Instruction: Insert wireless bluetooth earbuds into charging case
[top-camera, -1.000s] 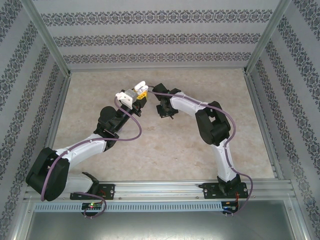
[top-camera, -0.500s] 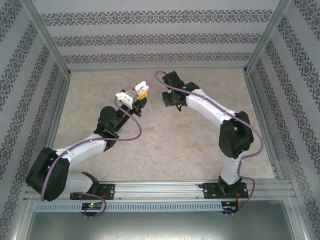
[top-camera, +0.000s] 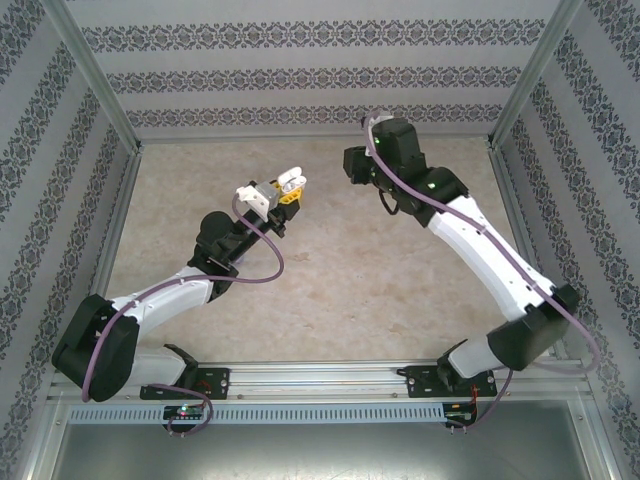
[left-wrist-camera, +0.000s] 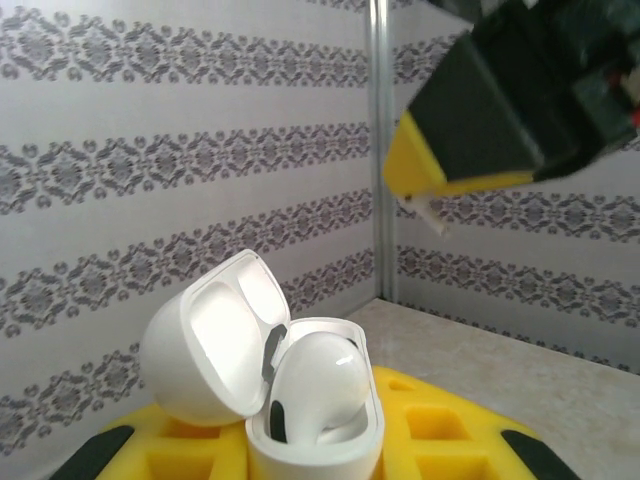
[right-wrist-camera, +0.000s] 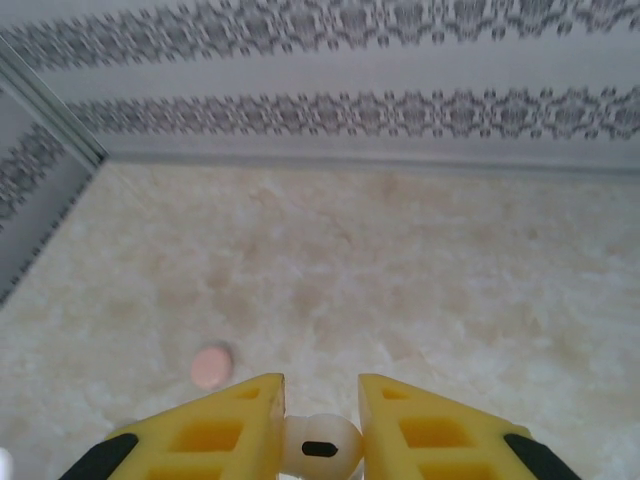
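My left gripper (top-camera: 287, 190) (left-wrist-camera: 312, 445) is shut on the base of a white charging case (left-wrist-camera: 315, 440) (top-camera: 291, 181) and holds it up above the table. The case's lid (left-wrist-camera: 205, 340) is hinged open to the left. One white earbud (left-wrist-camera: 315, 385) sits in the case. My right gripper (top-camera: 353, 165) (right-wrist-camera: 321, 400) hangs to the right of the case and apart from it, shut on a second white earbud (right-wrist-camera: 320, 447). In the left wrist view that gripper's yellow-tipped finger (left-wrist-camera: 420, 165) shows at upper right, with the earbud's stem (left-wrist-camera: 428, 215) poking out below.
A small pink rounded thing (right-wrist-camera: 211, 367) lies on the beige table (top-camera: 330, 290), below and left of my right gripper. Patterned walls (top-camera: 300, 75) and metal corner posts (left-wrist-camera: 379, 150) close in the table on three sides.
My right arm has stretched out and lifted its earbud high above the table, to about the height of the case. My left gripper and the case have shifted slightly right.
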